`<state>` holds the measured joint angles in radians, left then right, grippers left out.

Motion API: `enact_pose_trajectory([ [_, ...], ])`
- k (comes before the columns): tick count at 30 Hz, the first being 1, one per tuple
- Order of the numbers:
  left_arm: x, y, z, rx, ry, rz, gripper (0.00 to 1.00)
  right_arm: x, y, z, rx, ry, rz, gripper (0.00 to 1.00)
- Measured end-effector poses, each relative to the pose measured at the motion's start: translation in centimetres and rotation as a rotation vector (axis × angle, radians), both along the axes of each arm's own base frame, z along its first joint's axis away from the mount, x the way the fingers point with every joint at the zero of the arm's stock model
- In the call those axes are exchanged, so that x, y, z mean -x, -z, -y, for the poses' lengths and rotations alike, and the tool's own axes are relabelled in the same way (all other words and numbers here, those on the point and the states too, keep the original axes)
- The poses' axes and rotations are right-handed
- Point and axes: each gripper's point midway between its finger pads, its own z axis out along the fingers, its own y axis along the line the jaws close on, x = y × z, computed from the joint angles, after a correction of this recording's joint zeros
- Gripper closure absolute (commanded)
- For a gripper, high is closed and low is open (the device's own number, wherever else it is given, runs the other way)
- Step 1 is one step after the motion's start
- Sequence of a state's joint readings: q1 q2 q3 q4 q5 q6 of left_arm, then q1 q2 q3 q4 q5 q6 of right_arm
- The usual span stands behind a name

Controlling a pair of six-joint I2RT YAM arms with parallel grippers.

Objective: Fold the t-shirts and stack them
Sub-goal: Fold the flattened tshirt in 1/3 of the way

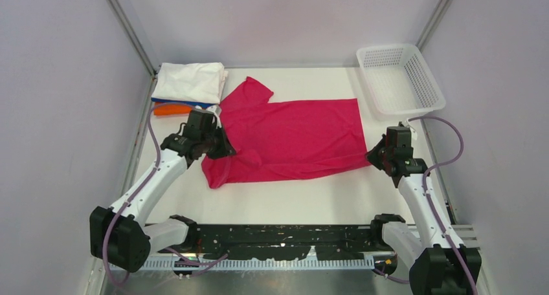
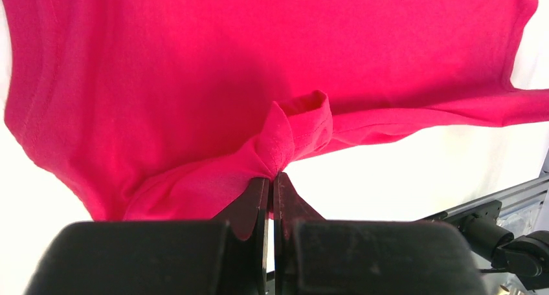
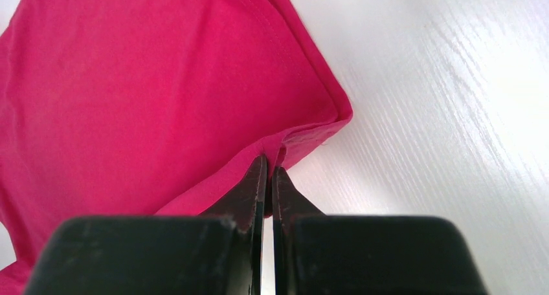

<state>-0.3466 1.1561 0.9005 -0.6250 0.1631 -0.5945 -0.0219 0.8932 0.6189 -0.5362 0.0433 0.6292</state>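
Note:
The magenta-red t-shirt [image 1: 291,136] lies spread across the middle of the table. My left gripper [image 1: 223,147] is shut on a bunched fold at the shirt's left side; the left wrist view shows the pinched cloth [image 2: 285,140] at my gripper [image 2: 272,177]. My right gripper [image 1: 372,156] is shut on the shirt's hem corner at the right; the right wrist view shows that corner [image 3: 317,130] above my gripper [image 3: 268,162]. A folded white t-shirt [image 1: 191,81] lies on a blue one [image 1: 184,103] and an orange one [image 1: 173,109] at the far left.
A white plastic mesh basket [image 1: 400,78] stands at the far right corner. Metal frame posts and grey walls close in the table. The arms' black base rail [image 1: 278,240] runs along the near edge.

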Motion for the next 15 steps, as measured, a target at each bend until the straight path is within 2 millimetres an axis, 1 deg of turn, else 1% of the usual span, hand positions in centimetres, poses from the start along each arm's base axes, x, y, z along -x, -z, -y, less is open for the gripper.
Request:
enact_pose_trajectory([
  [7,-2.4,-1.7,0.2,-0.026,0.071,0.057,1.00,-1.2,-1.2,0.3,0.019,0.004,0.021,0.94],
  [9,-3.3,-2.0,0.3,-0.038,0.089,0.068,1.00,-1.5,-1.2,0.4,0.021,0.003,0.020,0.94],
  [12,-5.3,-2.4,0.1,-0.059,0.108,0.080,1.00,-2.0,-1.1,0.4,0.026,0.000,0.014,0.92],
  [15,-7.1,-2.2,-0.1,-0.076,0.127,0.078,1.00,-2.9,-0.8,0.5,0.030,-0.003,0.005,0.91],
])
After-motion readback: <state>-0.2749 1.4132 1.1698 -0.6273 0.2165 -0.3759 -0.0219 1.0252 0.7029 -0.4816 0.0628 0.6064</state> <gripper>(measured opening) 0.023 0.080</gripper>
